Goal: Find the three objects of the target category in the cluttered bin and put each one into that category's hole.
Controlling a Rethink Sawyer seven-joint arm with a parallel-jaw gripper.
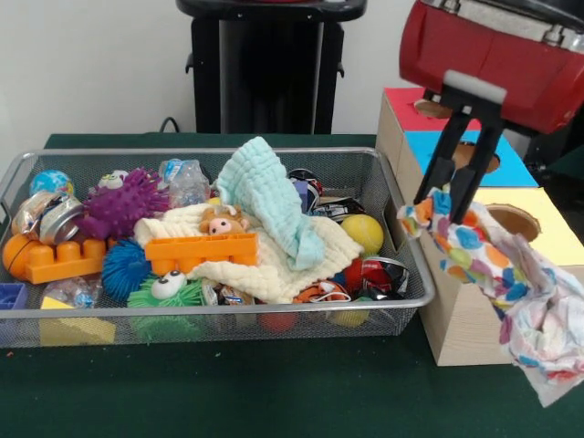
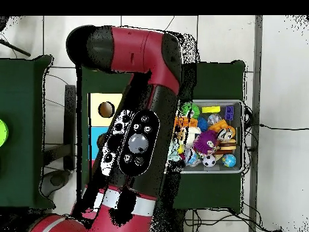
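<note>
Transfer step: the tool (image 1: 444, 196) grips a spotted cloth (image 1: 497, 274) (hanging beside the box (image 1: 456, 319), apparently short of the yellow hole (image 1: 513, 220)); next, carry it over and release.

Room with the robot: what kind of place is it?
Probably a robot lab, not a playroom. A red robot arm holds a spotted cloth next to a wooden box with coloured holes, beside a wire bin crammed with toys.
</note>
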